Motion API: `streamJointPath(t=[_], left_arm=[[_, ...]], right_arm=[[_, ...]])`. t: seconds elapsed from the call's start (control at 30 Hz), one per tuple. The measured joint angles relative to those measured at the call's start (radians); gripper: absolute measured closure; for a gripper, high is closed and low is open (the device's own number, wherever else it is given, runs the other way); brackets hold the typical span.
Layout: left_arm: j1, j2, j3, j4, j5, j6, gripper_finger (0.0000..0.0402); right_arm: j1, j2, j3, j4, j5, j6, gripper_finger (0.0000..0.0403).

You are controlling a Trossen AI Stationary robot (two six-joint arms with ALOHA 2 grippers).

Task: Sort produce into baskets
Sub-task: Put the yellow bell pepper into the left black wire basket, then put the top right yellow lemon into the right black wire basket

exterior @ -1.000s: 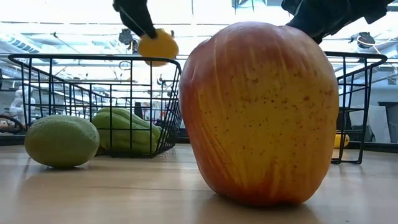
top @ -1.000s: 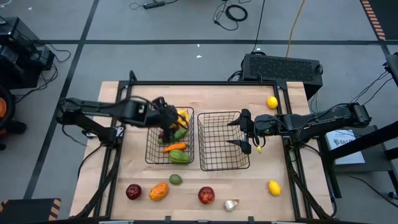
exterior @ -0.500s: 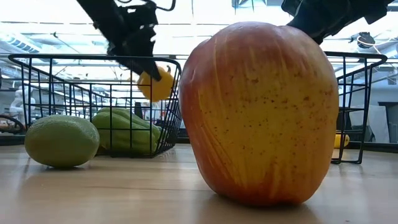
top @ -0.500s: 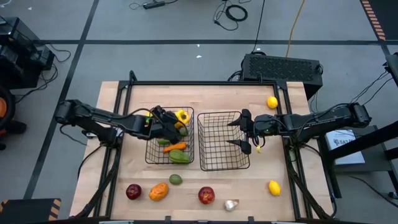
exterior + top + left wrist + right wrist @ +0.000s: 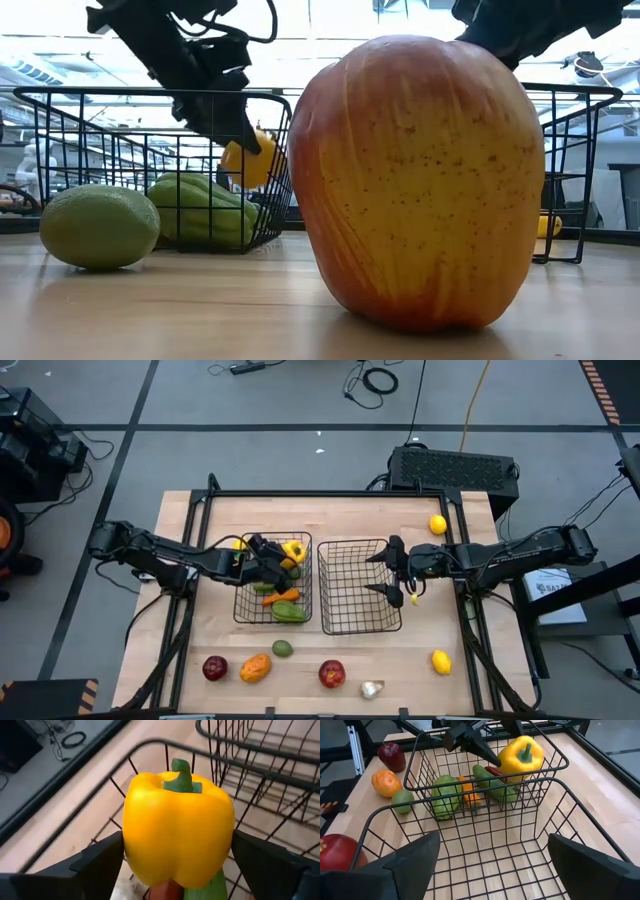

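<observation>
Now left gripper (image 5: 175, 865) around yellow pepper (image 5: 178, 832)

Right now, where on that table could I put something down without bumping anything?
The back strip of table behind both baskets is bare up to a lemon. The right basket is empty. The left basket is crowded, and so is the front edge, red apple through garlic.

Both arms are dark, nearly black, built of slim jointed segments with thin black cables looping along them, and each ends in a gripper, the left gripper (image 5: 272, 560) and the right gripper (image 5: 393, 571), of two matte black, flat, wedge-shaped fingers (image 5: 410, 862) with plain surfaces.
</observation>
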Motion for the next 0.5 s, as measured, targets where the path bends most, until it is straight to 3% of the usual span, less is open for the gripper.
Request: streamJointPath(t=[0.27,0.4,0.5], left_arm=[[0.004,0.001,-0.01,0.02,0.006,0.025,0.0025],[0.004,-0.015,-0.01,0.039,0.005,0.044,0.0025],[0.004,-0.041,-0.003,0.044,0.005,0.022,0.0025]], right_arm=[[-0.004,-0.001,0.0,-0.001,0.025,0.026,0.0042],[-0.019,-0.007,0.004,-0.03,0.114,0.069,0.0042],[-0.044,-0.015,0.053,-0.161,0.204,0.114,0.0042]])
